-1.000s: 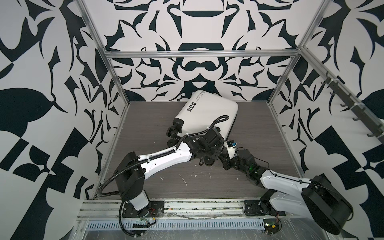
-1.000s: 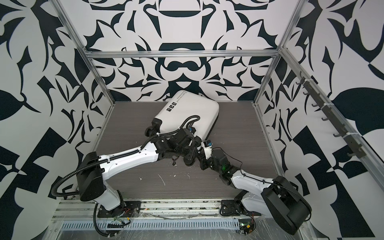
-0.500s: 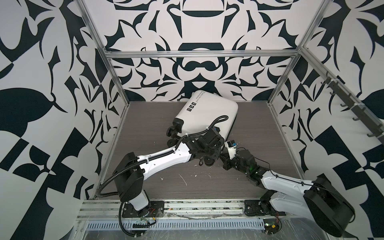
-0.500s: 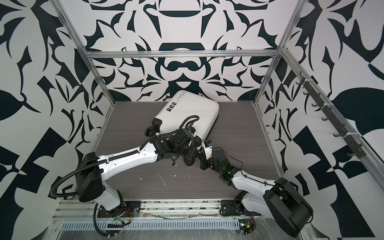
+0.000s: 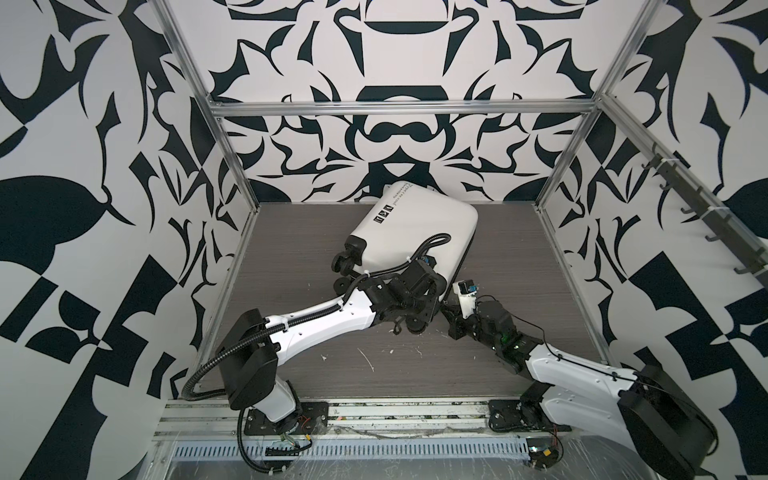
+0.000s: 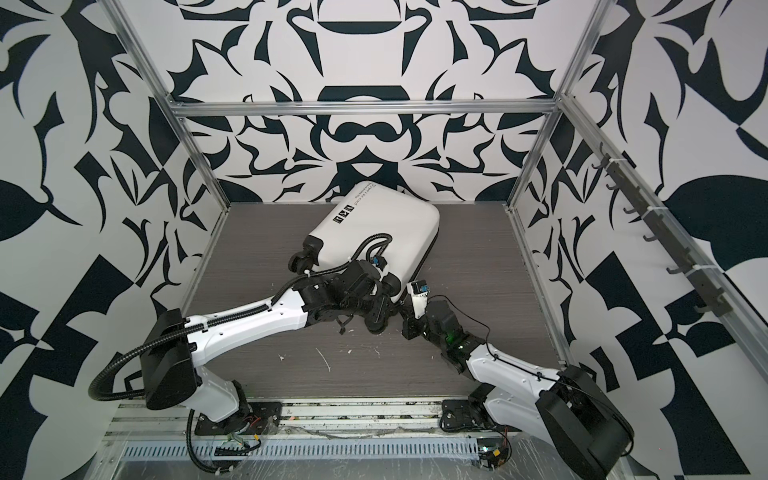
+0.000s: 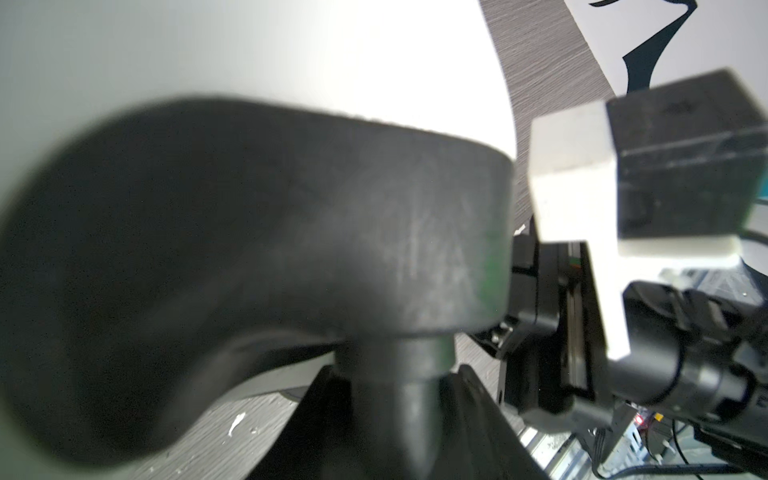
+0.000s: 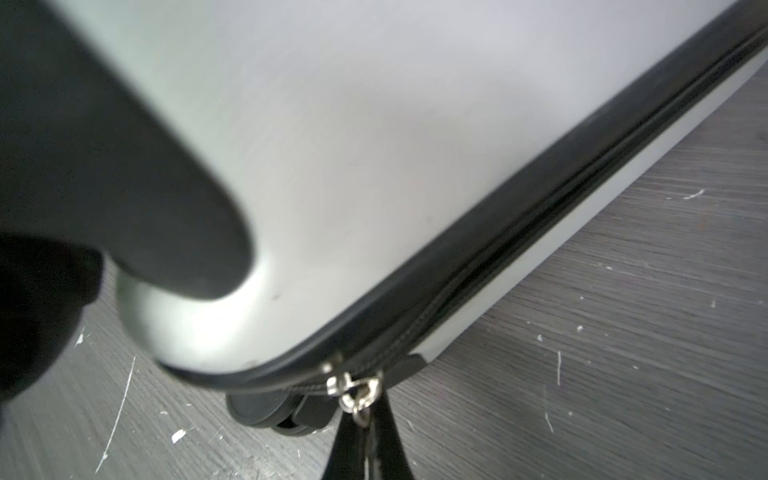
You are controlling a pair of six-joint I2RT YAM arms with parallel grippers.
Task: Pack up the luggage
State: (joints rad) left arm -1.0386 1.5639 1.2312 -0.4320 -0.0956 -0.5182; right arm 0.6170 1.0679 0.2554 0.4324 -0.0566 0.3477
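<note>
The luggage (image 5: 415, 232) lies closed, so its inside is hidden. The right gripper (image 8: 365, 424) pinches the zipper pull (image 8: 358, 395). The left gripper (image 5: 432, 291) is partly open, closed on a wheel mount.

Suitcases: one white hard-shell suitcase (image 5: 415, 232).
Stickers: three black square stickers (image 5: 383, 215), side by side on the shell.
Wheels: three black spinner wheels in sight. Two (image 5: 343, 261) are at one corner in a top view, and one (image 8: 270, 411) is under the other corner in the right wrist view.
Zipper pulls: one silver metal zipper pull.
Arms: two white-and-black robot arms, left (image 5: 324, 324) and right (image 5: 561, 365).
Tabletops: one grey wood-grain tabletop (image 5: 291, 249).
Hooks: at least five dark wall hooks (image 6: 650, 238); they are too small to count for sure.
</note>
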